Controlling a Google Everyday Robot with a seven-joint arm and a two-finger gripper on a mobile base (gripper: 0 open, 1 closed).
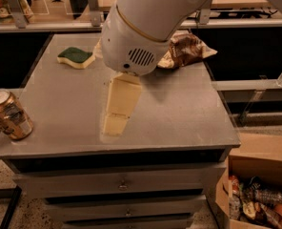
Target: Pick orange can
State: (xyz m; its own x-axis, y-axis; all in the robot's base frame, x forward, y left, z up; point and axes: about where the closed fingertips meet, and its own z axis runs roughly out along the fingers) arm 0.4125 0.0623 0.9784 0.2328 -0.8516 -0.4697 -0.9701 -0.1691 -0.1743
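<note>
Orange can (8, 114): standing on the front-left corner of the grey tabletop (179, 113), close to the left edge. Silver top with pull-tab opening is showing; copper body with pale label patches.

My gripper (115, 126): hanging over the middle of the tabletop, cream-coloured, pointing down with its tip well above the surface. It is sitting well to the right of the can, not touching it. Whether it is released or clenched, I cannot tell from this angle.

My white wrist housing (141, 32) is filling the upper centre of the view and hiding part of the back of the table.

Green-and-yellow sponge (75, 57): lying at back left. Brown crinkly snack bag (186, 49): lying at back right, partly behind my wrist.

Drawers (122, 185) are sitting below the top. Open cardboard box (260, 156) of packaged items is resting on the floor, lower right.
</note>
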